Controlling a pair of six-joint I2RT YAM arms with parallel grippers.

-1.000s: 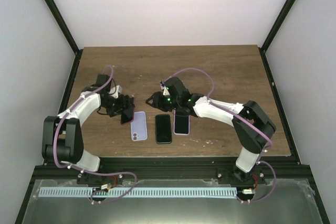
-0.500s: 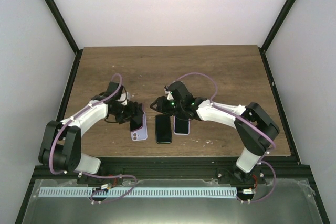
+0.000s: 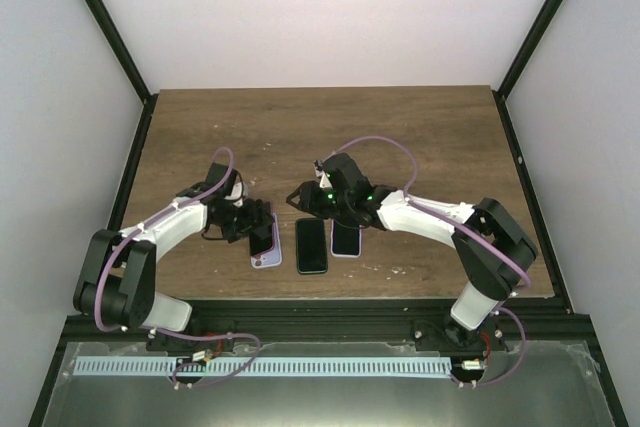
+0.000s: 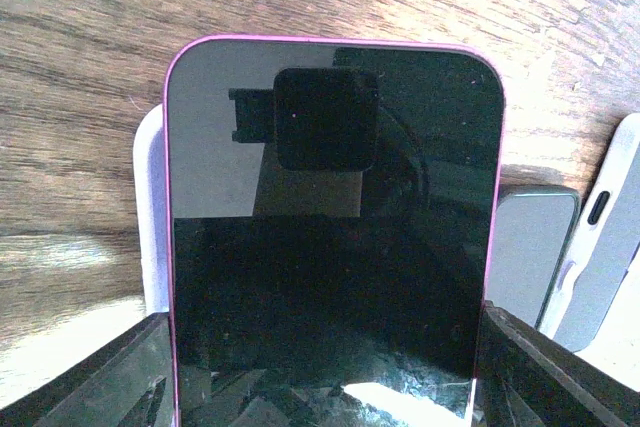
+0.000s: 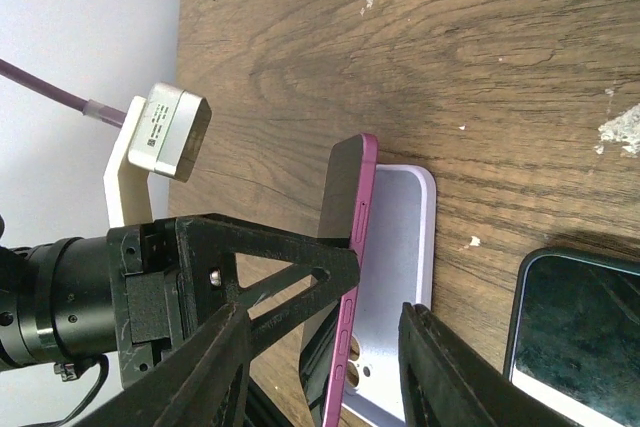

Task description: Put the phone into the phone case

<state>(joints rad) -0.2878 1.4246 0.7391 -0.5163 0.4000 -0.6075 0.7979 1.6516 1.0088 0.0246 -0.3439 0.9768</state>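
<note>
Left end effector [image 3: 260,235] grasping phone [image 4: 330,227] | phone tilted over lavender phone case [image 5: 395,267] | right end effector [image 3: 300,200] released

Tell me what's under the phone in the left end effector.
The lavender case lies beneath the phone; the phone hides part of it and any contact between them.

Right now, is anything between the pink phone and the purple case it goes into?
Nothing visible. The pink-edged dark-screen phone, gripped by the left fingers, tilts directly over the lavender rectangular case; the black phone lies beside it.
</note>
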